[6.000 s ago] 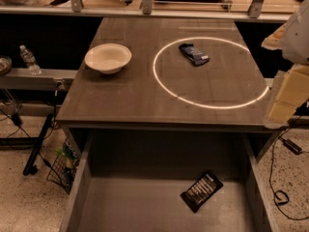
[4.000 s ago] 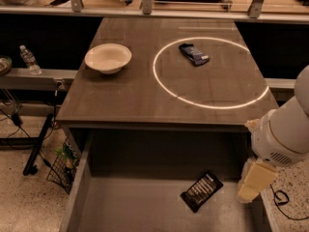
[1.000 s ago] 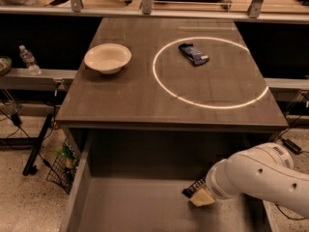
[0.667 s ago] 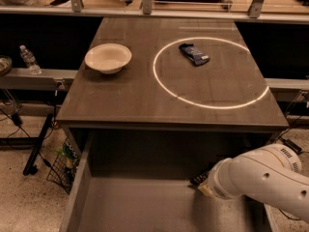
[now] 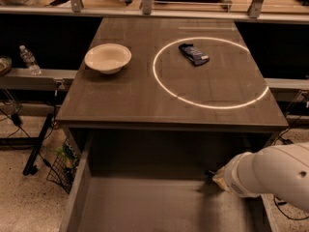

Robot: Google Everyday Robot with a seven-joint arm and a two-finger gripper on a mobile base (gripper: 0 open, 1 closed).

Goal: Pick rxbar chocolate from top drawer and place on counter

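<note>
The top drawer (image 5: 145, 202) stands pulled open below the counter (image 5: 145, 95), which bears a white circle outline. My gripper (image 5: 218, 179) is down inside the drawer at its right side, mostly hidden behind my white arm (image 5: 270, 178). The rxbar chocolate does not show on the drawer floor. Only a small dark sliver (image 5: 210, 173) sticks out at the gripper's tip, and I cannot tell what it is. The rest is hidden by the arm.
A dark blue crumpled wrapper (image 5: 194, 53) lies inside the circle on the counter. A white bowl (image 5: 107, 57) sits at the counter's left. A water bottle (image 5: 29, 59) stands on a ledge at far left. A wire basket (image 5: 63, 166) and cables lie on the floor.
My arm swung from beside the counter down into the drawer onto the black bar. Over the last second it has shifted right, and the bar no longer shows on the drawer floor.
</note>
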